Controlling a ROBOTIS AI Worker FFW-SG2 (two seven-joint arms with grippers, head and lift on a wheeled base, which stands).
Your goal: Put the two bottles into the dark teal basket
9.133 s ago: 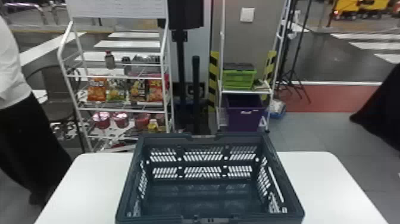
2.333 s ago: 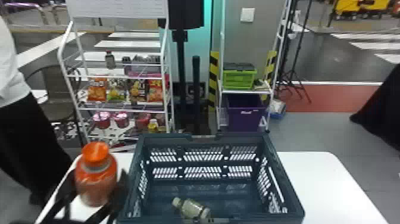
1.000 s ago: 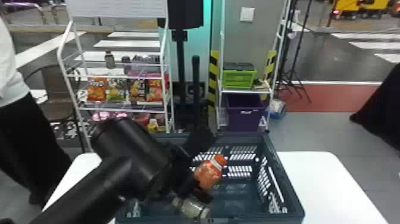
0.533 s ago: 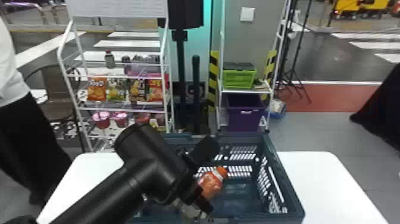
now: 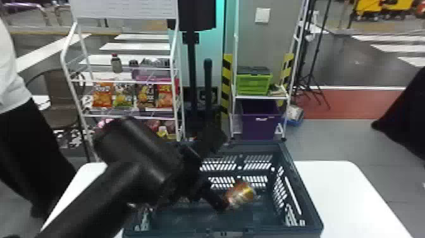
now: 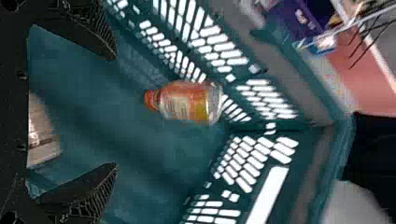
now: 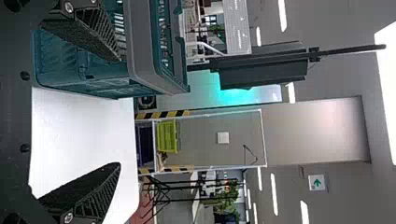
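Seen from my remote seat, I count four snack bags (image 5: 102, 95) and one dark-capped bottle (image 5: 116, 65) at upper left of the head view; one lime-green crate (image 5: 253, 84), one purple bin (image 5: 259, 125) and two yellow-and-black striped strips (image 5: 226, 85) at upper right of centre; and one dark teal basket (image 5: 298, 186) and one orange bottle (image 5: 241, 193) at lower centre.

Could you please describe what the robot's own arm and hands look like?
The left arm is black, built of thick, rounded, tube-like sections with a slight sheen. The left hand and right hand look alike: each has two black fingers that taper towards the tip, with a ribbed, lattice-like side. Small silvery screws show at the right hand's finger bases.
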